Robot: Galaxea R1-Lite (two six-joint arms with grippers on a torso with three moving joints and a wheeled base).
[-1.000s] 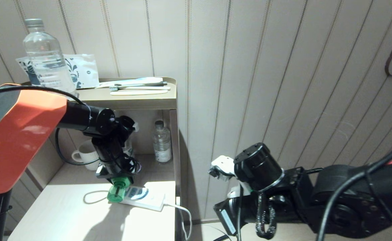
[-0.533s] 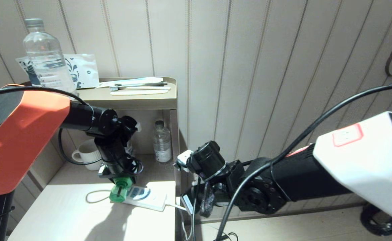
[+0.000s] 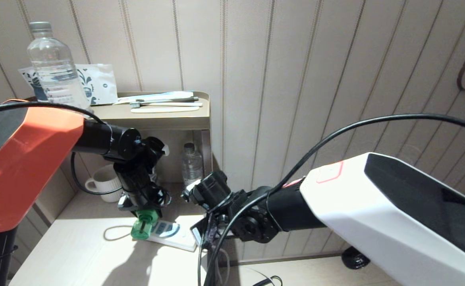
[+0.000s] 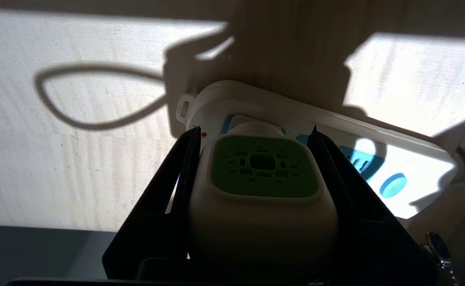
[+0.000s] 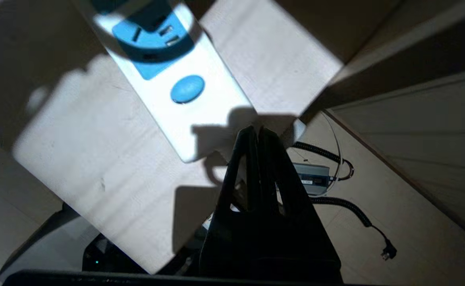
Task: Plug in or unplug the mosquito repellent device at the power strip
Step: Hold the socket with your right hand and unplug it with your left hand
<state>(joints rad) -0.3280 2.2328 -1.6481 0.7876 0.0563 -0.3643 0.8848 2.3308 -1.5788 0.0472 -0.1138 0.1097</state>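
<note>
Since the earlier frames the right arm point(image 3: 375, 222) has swung from the lower right of the head view across to centre, its white shell now filling the lower right and its wrist reaching the shelf edge; left arm, device and strip sit almost where they were.

Largest first:
- Wall of pale vertical panelling point(image 3: 296, 79), whole upper and right background.
- Left arm point(image 3: 22, 159), orange shell at left edge, black forearm angling down toward centre left.
- Two-level shelf unit point(image 3: 164, 121): tan upper tray at upper left, pale wooden lower surface point(image 3: 77, 254) at lower left, half in sun, half in shadow.
- Upper tray: clear water bottle point(image 3: 53, 67), printed packet point(image 3: 97, 83) behind it, toothbrush point(image 3: 164, 104) lying flat.
- Lower level, at back: white mug point(image 3: 101, 184), small water bottle point(image 3: 191, 165) near right post.
- Power strip point(image 3: 172, 236), flat on lower surface, centre low in head view; blue socket patches and a blue oval button point(image 5: 187, 89) in right wrist view.
- Mosquito repellent device point(image 3: 143, 226), green bottle, at the strip's left end. Left wrist view: white body with green vented face point(image 4: 264, 167) sits right over a socket; cannot tell whether prongs are seated.

Grippers:
- Left gripper point(image 4: 256, 159): black fingers clamped one on each side of the device.
- Right gripper point(image 5: 256, 137): fingers pressed together, holding nothing, tips just over the strip's cord end at the shelf edge. Contact unclear.

Floor beyond shelf edge, right wrist view: grey adapter block point(image 5: 311, 178), coiled black cable point(image 5: 347, 206).
</note>
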